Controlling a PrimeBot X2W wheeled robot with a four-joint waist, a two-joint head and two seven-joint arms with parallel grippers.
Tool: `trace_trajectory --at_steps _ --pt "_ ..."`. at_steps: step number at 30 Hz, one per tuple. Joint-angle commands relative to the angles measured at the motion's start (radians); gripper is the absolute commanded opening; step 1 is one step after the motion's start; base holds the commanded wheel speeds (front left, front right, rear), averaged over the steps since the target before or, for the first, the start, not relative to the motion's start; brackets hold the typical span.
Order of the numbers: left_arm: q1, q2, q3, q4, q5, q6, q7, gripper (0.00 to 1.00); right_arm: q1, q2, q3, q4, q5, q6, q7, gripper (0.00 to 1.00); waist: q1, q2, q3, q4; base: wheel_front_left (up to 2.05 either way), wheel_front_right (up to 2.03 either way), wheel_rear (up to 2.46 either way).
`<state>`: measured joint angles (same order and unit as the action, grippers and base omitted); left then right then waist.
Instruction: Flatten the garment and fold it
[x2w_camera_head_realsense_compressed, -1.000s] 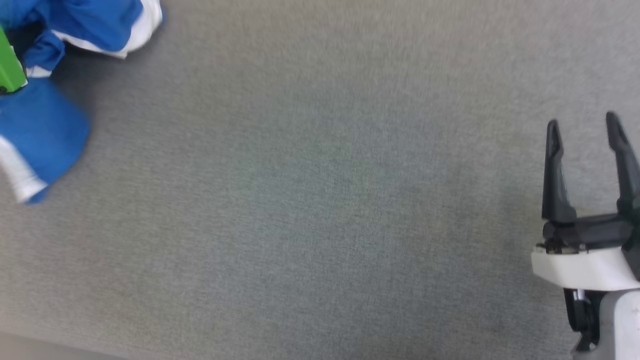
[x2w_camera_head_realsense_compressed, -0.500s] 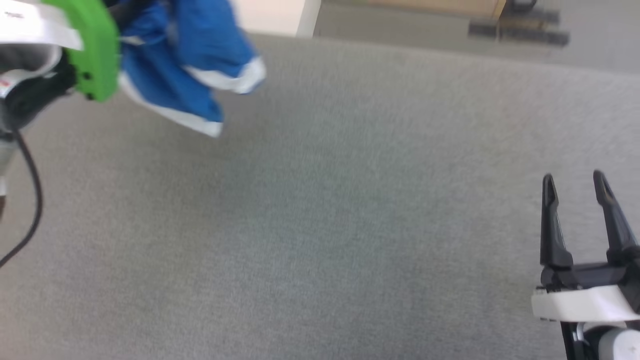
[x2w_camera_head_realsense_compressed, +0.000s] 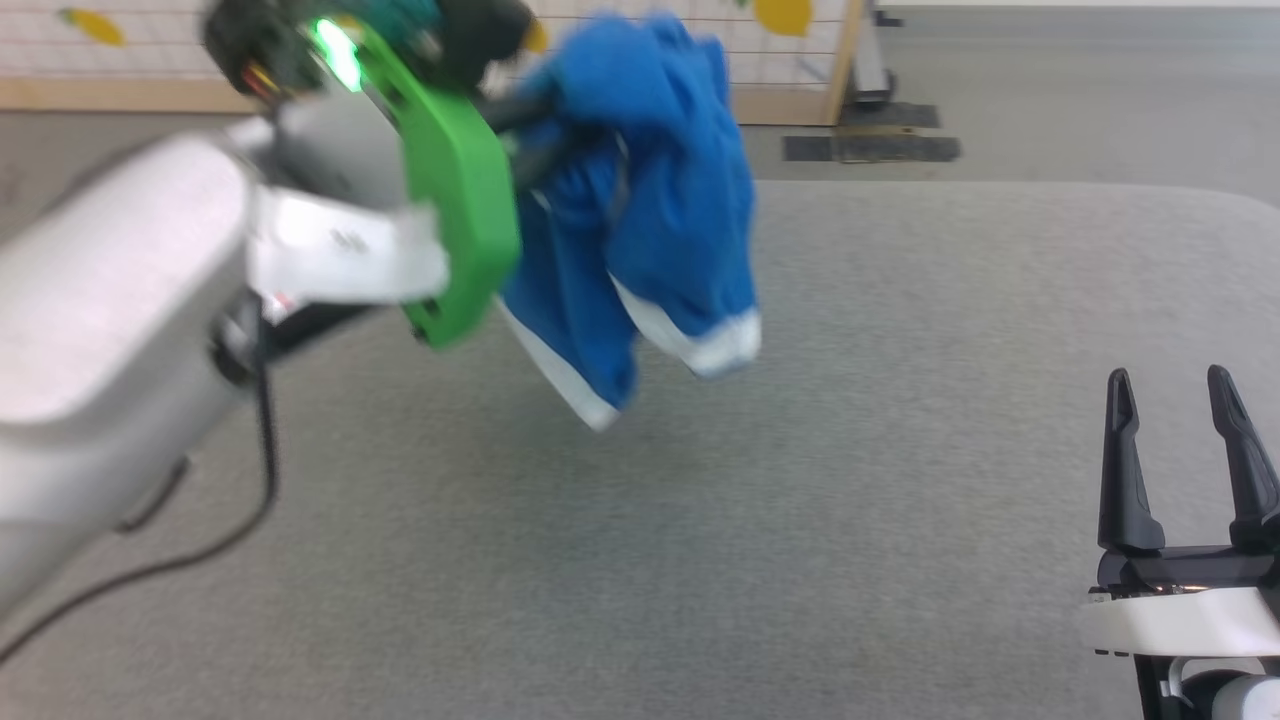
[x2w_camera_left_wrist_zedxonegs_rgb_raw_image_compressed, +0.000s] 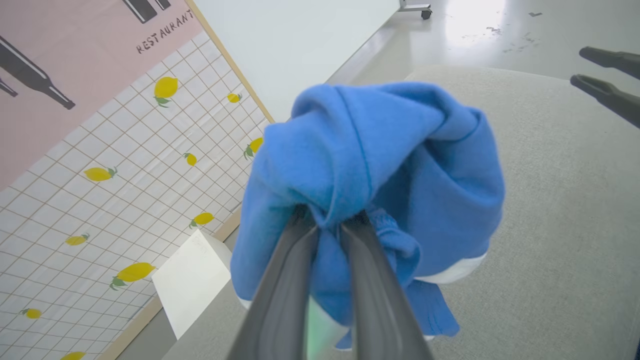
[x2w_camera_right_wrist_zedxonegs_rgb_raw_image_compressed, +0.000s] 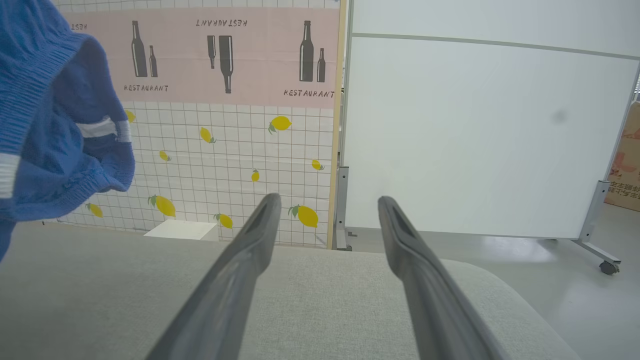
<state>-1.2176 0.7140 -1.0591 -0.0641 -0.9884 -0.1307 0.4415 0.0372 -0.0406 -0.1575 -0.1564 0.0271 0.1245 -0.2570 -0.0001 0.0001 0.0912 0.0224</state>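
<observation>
Grey padded bench (x2w_camera_head_realsense_compressed: 800, 560) spans the head view. Garment (x2w_camera_head_realsense_compressed: 650, 200) hangs bunched at the end of the left arm (x2w_camera_head_realsense_compressed: 120, 330), upper left. It looks lifted clear of the surface, white trim at its lowest edges. Right gripper (x2w_camera_head_realsense_compressed: 1170, 378) sits lower right, fingers apart, holding nothing.

Left wrist view: left gripper (x2w_camera_left_wrist_zedxonegs_rgb_raw_image_compressed: 330, 220) fingers clamped on a wad of the blue cloth, the rest drooping around them. Lemon-print wall panel (x2w_camera_left_wrist_zedxonegs_rgb_raw_image_compressed: 125, 175) behind.

Right wrist view: fingers spread wide over the bench, garment at far left, well apart from them.

My read: step is carry-in, flattening not started. Next move likely needs a lay-down mid-bench. Then the right gripper takes 1 edge so 2 arms can pull it flat.
</observation>
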Motion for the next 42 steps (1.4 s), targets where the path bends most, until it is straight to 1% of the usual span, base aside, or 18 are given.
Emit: trace_trajectory --at_steps 1,6,11,17,21,23,24,25,26,27,30,34,36,38,39,42 --pt "0.036 -0.013 -0.019 0.001 -0.015 0.000 -0.012 0.00 0.003 0.001 0.000 -0.003 0.005 0.006 -0.005 1.00 0.0001 -0.0001 -0.008 -0.062 0.00 0.00 0.00" --pt "0.129 -0.043 -0.115 0.060 -0.013 0.000 -0.034 0.00 -0.011 0.001 0.001 -0.010 0.008 0.006 -0.005 1.00 0.0001 -0.0001 0.023 -0.097 0.00 0.00 0.00" --pt "0.250 -0.104 -0.183 0.183 -0.045 0.000 -0.065 0.00 -0.028 0.001 0.001 -0.016 0.008 0.006 -0.005 1.00 0.0001 -0.0001 0.056 -0.114 0.00 0.00 0.00" --pt "0.379 -0.187 -0.217 0.345 -0.039 0.000 -0.045 0.00 -0.044 0.001 0.002 -0.019 0.006 0.006 -0.005 1.00 0.0001 -0.0001 0.084 -0.120 0.00 0.00 0.00" --pt "0.453 -0.229 -0.220 0.408 0.002 0.000 -0.013 0.00 -0.050 0.001 0.003 -0.016 0.004 0.006 -0.005 1.00 0.0001 -0.0001 0.088 -0.118 0.00 0.00 0.00" --pt "0.471 -0.243 -0.221 0.425 0.019 0.000 -0.021 0.00 -0.050 0.001 0.003 -0.014 0.003 0.006 -0.005 1.00 0.0001 -0.0001 0.086 -0.114 0.00 0.00 0.00" --pt "0.474 -0.249 -0.221 0.435 0.034 0.000 -0.037 0.61 -0.050 0.001 0.003 -0.013 0.003 0.006 -0.005 1.00 0.0001 -0.0001 0.082 -0.110 0.00 0.00 0.00" --pt "0.470 -0.254 -0.221 0.447 0.047 0.000 -0.065 1.00 -0.048 0.001 0.002 -0.011 0.002 0.006 -0.005 1.00 0.0001 -0.0001 0.076 -0.105 0.00 0.00 0.00" --pt "0.466 -0.259 -0.221 0.455 0.056 0.000 -0.091 1.00 -0.046 0.001 0.002 -0.009 0.001 0.006 -0.005 1.00 0.0001 -0.0001 0.069 -0.101 0.00 0.00 0.00" --pt "0.450 -0.273 -0.217 0.479 0.080 0.000 -0.205 1.00 -0.033 0.001 0.004 -0.001 -0.001 0.006 -0.005 1.00 0.0001 -0.0001 0.037 -0.089 0.00 0.00 0.00" --pt "0.458 -0.291 -0.185 0.488 0.107 0.012 -0.342 1.00 -0.014 0.001 -0.003 0.006 0.002 0.006 -0.005 1.00 0.0001 -0.0001 -0.003 -0.074 0.00 0.00 0.00" --pt "0.496 -0.310 -0.134 0.451 0.127 0.061 -0.515 1.00 0.021 0.001 -0.019 0.012 0.005 0.006 -0.005 1.00 0.0001 -0.0001 -0.059 -0.044 0.00 0.00 0.00" --pt "0.509 -0.305 -0.111 0.435 0.156 0.112 -0.590 1.00 0.035 0.001 -0.020 0.013 0.005 0.006 -0.005 1.00 0.0001 -0.0001 -0.079 -0.031 0.00 0.00 0.00" --pt "0.526 -0.300 -0.071 0.412 0.175 0.177 -0.659 1.00 0.047 0.001 -0.024 0.012 0.006 0.006 -0.005 1.00 0.0001 -0.0001 -0.095 -0.015 0.00 0.00 0.00" --pt "0.535 -0.298 -0.048 0.400 0.183 0.204 -0.677 1.00 0.051 0.001 -0.027 0.012 0.007 0.006 -0.005 1.00 0.0001 -0.0001 -0.101 -0.008 0.00 0.00 0.00" --pt "0.566 -0.282 0.050 0.356 0.260 0.319 -0.701 1.00 0.058 0.001 -0.030 0.009 0.010 0.006 -0.005 1.00 0.0001 -0.0001 -0.108 0.011 0.00 0.00 0.00"
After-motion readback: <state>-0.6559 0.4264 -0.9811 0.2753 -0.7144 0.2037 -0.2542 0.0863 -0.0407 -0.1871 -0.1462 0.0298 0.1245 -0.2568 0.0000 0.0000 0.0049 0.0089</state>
